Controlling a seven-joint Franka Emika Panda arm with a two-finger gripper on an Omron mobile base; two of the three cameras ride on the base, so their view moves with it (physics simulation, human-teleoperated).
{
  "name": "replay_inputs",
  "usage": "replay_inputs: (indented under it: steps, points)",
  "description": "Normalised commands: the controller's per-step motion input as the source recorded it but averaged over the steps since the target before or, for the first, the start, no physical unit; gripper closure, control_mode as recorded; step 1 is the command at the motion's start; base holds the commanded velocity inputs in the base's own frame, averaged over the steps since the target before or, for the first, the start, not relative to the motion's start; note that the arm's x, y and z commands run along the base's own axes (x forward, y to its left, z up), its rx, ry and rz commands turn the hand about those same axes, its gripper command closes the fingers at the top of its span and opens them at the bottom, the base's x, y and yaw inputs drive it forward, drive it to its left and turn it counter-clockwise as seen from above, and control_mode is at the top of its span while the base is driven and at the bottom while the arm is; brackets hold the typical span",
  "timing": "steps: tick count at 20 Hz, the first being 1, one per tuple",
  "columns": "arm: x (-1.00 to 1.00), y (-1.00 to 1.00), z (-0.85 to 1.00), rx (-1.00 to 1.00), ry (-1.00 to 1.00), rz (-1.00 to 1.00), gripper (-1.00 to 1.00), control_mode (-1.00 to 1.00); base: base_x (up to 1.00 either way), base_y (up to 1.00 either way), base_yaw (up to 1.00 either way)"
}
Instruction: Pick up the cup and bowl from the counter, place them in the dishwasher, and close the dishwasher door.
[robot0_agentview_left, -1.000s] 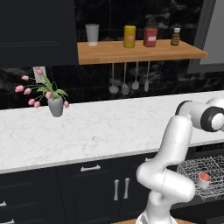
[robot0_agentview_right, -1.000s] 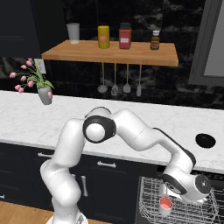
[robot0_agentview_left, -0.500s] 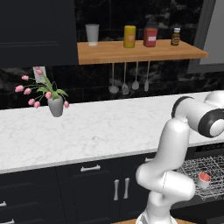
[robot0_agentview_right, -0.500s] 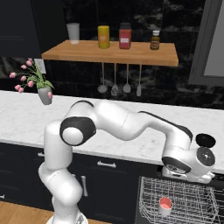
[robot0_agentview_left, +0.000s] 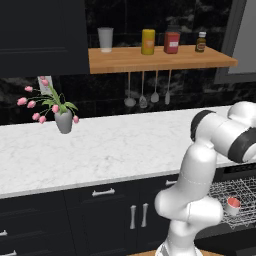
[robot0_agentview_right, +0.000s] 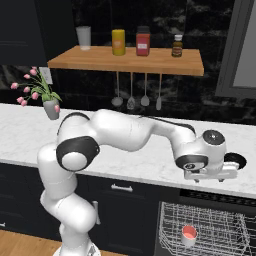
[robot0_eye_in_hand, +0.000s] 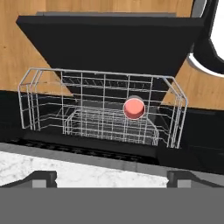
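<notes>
- a wooden shelf (robot0_agentview_left: 160, 58) on the dark wall carries a white cup (robot0_agentview_left: 105, 39), a yellow can (robot0_agentview_left: 148, 41), a red jar (robot0_agentview_left: 171, 42) and a small brown bottle (robot0_agentview_left: 200, 42)
- four utensils (robot0_agentview_left: 148, 93) hang under the shelf, above the surface (robot0_agentview_left: 100, 150)
- a grey vase of pink tulips (robot0_agentview_left: 56, 106) stands at the back left of the surface, well apart from the arm
- dark cabinets with silver handles (robot0_agentview_left: 105, 192) run below the surface, left of the dishwasher (robot0_agentview_right: 210, 227)
- the dishwasher door (robot0_eye_in_hand: 109, 41) is folded down flat and open; the wire rack (robot0_eye_in_hand: 105, 109) is pulled out over it
- a red cup (robot0_eye_in_hand: 134, 108) sits upright in the rack, right of its middle; it also shows in the rack in the left base view (robot0_agentview_left: 233, 204) and the right base view (robot0_agentview_right: 189, 234)
- a dark round thing (robot0_agentview_right: 235, 161) lies on the surface just behind the hand, partly hidden; what it is i cannot tell
- the claw (robot0_eye_in_hand: 111, 177) hangs over the front edge of the surface, above the rack, looking down into it
- its two fingertips (robot0_eye_in_hand: 41, 177) stand wide apart, with nothing between them and touching nothing
- the arm's elbow bulks in front of the cabinets and hides part of the rack in the left base view
</notes>
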Motion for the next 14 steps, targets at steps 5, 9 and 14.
replay_inputs:
  steps: [5, 9, 14]
  points:
    - [0.37, 0.08, 0.00, -0.22, 0.12, 0.00, -1.00, -1.00, 0.00, 0.00, 0.00]
    - [0.36, 0.00, 0.18, -0.04, 0.26, 0.00, -1.00, -1.00, 0.00, 0.00, 0.00]
    - [0.53, 0.00, 0.31, 0.01, 0.30, 0.00, -1.00, -1.00, 0.00, 0.00, 0.00]
